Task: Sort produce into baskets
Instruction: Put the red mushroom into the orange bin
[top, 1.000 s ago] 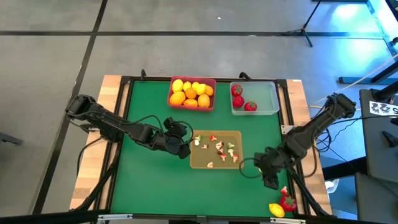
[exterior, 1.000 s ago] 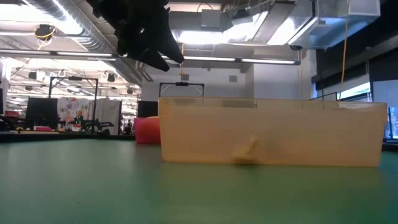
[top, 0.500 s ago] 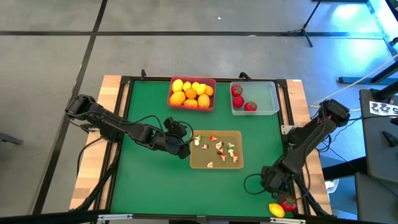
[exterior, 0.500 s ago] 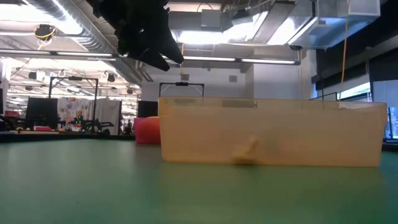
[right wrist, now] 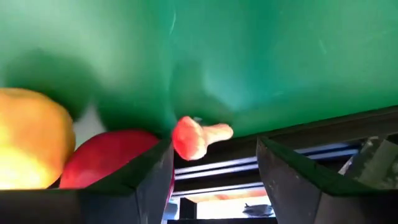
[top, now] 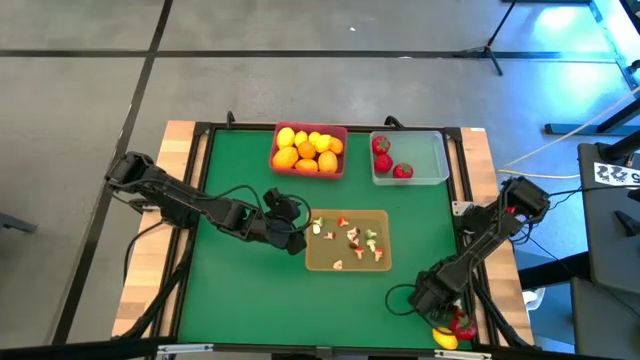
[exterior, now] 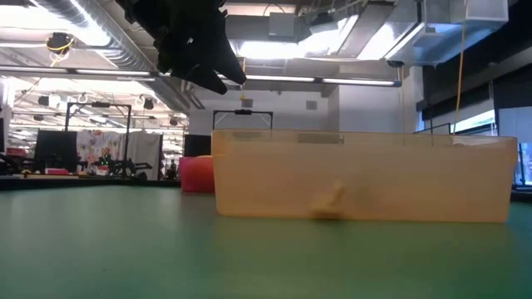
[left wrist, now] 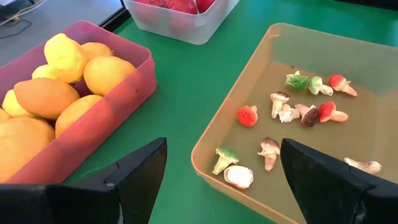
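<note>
While left hand [top: 296,238] waits open beside tan tray [top: 345,262], right hand [top: 436,305] hovers open over red-capped mushroom [right wrist: 198,137] at counter [top: 250,290] corner.

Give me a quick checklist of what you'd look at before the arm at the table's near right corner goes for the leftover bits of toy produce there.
1. Right gripper open: ok, its fingers stand apart in its wrist view.
2. Target between the fingers: ok, a small red-capped mushroom lies in the gap.
3. Neighbours clear: not ok, a red fruit and a yellow lemon crowd one side.
4. Footing: cannot tell, the pieces lie right at the mat's edge.
5. Tan basket ready: ok, it already holds mushroom bits and has room.
6. Left gripper out of the way: ok, it hangs open at the tan basket's far side.
</note>
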Robot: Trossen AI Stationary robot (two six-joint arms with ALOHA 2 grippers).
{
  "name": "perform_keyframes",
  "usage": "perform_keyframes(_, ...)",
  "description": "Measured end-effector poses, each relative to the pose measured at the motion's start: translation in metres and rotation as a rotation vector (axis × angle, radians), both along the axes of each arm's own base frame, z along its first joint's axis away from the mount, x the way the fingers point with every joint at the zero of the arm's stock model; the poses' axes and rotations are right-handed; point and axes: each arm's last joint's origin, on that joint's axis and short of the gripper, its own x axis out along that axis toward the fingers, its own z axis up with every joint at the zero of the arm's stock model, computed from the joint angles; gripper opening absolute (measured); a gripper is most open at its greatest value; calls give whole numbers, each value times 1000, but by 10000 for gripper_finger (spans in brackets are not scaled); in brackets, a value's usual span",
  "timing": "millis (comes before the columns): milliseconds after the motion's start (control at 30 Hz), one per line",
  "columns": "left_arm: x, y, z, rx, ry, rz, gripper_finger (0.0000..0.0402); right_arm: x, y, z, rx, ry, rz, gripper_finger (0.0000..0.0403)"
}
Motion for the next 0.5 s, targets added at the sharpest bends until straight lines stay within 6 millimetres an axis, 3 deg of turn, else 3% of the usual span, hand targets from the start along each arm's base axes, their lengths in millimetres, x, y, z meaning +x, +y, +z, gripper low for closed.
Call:
perform_keyframes(267,0,0,0,0,-1,0,309,4,5,-13,4,0,18,226)
perform_keyframes(500,0,0,0,0,-1,0,309,-6,0,-27,14,80,-8,173)
